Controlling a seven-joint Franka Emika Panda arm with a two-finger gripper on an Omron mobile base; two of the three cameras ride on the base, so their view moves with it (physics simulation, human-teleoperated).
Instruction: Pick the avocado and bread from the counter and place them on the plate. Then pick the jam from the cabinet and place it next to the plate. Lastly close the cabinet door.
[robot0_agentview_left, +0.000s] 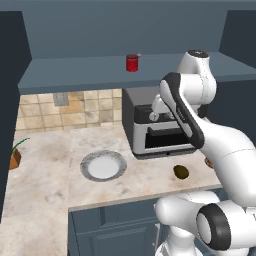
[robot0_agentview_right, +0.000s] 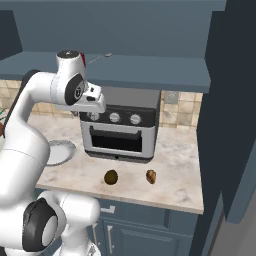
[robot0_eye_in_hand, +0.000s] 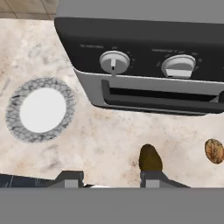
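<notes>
The marble counter (robot0_agentview_left: 45, 170) runs along the tiled back wall and turns a corner on the left side. Above it hangs the open blue cabinet (robot0_agentview_left: 100, 75), whose shelf spans the whole width of the counter.

The white arm (robot0_agentview_left: 210, 145) rises in front of the counter's front edge and bends over it, with the hand held high in front of the toaster oven (robot0_agentview_right: 120, 132). The oven sits against the back edge of the counter, with its knobs and door handle facing the front edge.

The plate (robot0_agentview_left: 103, 166), grey-rimmed with a white centre, lies flat on the counter just left of the oven, about midway between the back and front edges.

The red jam (robot0_agentview_left: 132, 63) jar stands upright on the cabinet shelf, near its front edge, above the oven's left end.

The avocado (robot0_agentview_right: 111, 177), dark and oval, rests near the counter's front edge, in front of the oven. The bread (robot0_agentview_right: 151, 176), a small brown piece, lies near the same edge, just right of the avocado and apart from it.

The gripper (robot0_eye_in_hand: 111, 177) hangs high above the counter's front edge; its jaws are open and hold nothing, and the avocado shows just above the right fingertip in the hand view.
</notes>
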